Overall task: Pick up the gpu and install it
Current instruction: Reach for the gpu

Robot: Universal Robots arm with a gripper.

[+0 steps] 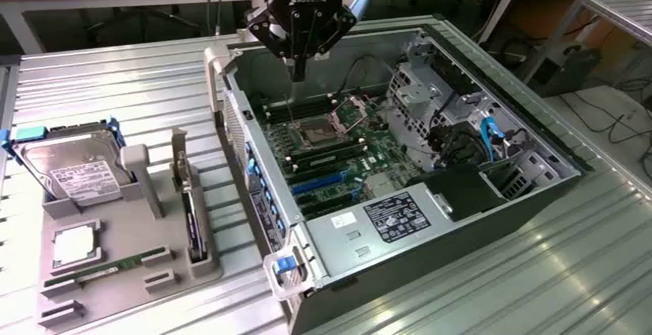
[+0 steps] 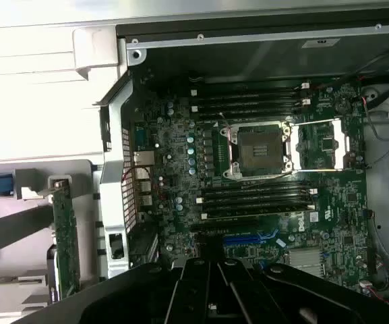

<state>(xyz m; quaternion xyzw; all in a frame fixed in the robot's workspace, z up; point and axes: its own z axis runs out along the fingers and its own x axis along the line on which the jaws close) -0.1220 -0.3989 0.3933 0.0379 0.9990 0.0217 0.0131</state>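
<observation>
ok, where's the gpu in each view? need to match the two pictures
Exterior view: the gpu stands on edge in the grey tray, on the exterior view's left of the open case.
Wrist view: the gpu is the green-faced card standing just outside the case's perforated rear wall.
Shared landmark: the open CPU socket.

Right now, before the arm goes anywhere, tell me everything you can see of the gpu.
The gpu is a thin, flat card standing on its long edge in a slot of the grey holder tray, on the exterior view's left of the open computer case. Its face looks dark, with a silver metal bracket at the end farther from the exterior camera; the wrist view shows a green board side. Only the tray touches it. The gripper hangs over the case, well apart from it.
</observation>
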